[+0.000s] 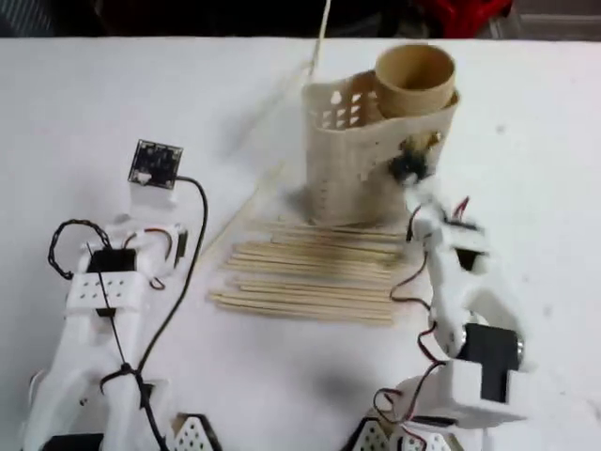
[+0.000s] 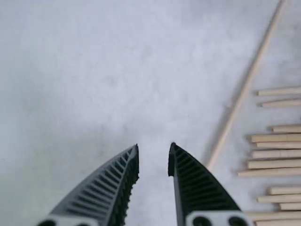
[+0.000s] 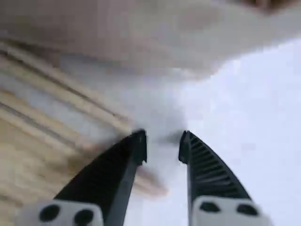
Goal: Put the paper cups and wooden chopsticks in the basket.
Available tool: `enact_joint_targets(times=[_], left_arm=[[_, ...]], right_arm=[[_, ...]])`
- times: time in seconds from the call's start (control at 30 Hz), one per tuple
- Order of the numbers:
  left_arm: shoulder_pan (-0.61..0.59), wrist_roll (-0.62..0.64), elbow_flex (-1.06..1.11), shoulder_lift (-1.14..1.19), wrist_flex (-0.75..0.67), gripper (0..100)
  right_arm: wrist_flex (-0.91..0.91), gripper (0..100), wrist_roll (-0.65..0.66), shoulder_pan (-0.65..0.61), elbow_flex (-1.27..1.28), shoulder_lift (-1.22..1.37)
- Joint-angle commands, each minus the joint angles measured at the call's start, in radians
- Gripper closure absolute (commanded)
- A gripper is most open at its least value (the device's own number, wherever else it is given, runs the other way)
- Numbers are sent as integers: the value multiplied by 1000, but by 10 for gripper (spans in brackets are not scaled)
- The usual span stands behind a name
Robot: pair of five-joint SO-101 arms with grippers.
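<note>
A tan paper cup (image 1: pixel 415 80) stands upright inside the cream perforated basket (image 1: pixel 352 164) at the back middle of the table. In front of the basket lies a pile of wooden chopsticks (image 1: pixel 310 272), their ends visible as chopsticks (image 2: pixel 275 155) and chopsticks (image 3: pixel 56 117) in the wrist views. One longer stick (image 1: pixel 249 207) lies diagonally to the left of the pile, seen as the stick (image 2: pixel 244 89) beside my left gripper. My left gripper (image 2: pixel 153 153) hangs open over bare table left of the pile. My right gripper (image 3: pixel 162 141) is open and holds nothing, low by the basket's front right corner (image 1: pixel 408 169).
The basket wall (image 3: pixel 141 33) rises close in front of the right gripper. Black cables (image 1: pixel 183 272) trail along the left arm (image 1: pixel 103 291). White table extends to the left and right of the basket.
</note>
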Motion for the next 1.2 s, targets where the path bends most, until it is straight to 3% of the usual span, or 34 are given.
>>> enact_joint_targets(times=[0.0,0.23,0.53,0.63,0.77,1.17], left_arm=[[12,-3,-20,-33,-23,880],[56,-2,-186,-27,-18,878],[303,69,-789,64,293,876],[351,89,-1016,193,390,855],[371,204,-1330,432,539,776],[446,239,-2137,1125,850,782]], right_arm=[[51,872,12,33,-6,-27],[56,872,12,45,-6,-27],[56,872,3,47,-6,-27],[53,872,2,47,-5,-27],[48,872,-43,47,-5,-27],[36,872,-52,48,-3,-27]])
